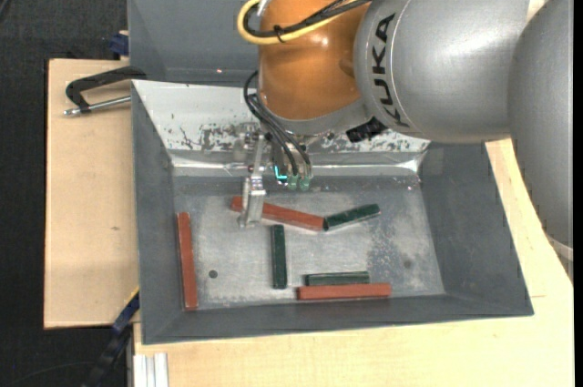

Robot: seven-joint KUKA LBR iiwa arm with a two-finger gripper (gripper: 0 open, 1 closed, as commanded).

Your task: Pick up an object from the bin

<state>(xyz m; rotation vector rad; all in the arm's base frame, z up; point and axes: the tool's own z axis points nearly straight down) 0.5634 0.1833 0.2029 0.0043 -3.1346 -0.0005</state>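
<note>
Pincer (252, 205) over grey bin, at left end of red stick (293, 218). Open/clenched: cannot tell. Green stick (278, 256) just below-right.

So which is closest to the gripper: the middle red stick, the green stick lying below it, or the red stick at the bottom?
1. Middle red stick, at the gripper.
2. Green stick, mid-floor, slightly farther.
3. Bottom red stick, by the front wall.

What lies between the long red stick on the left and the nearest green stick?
Only bare bin floor with one small dark speck, seen in the camera view.
</note>
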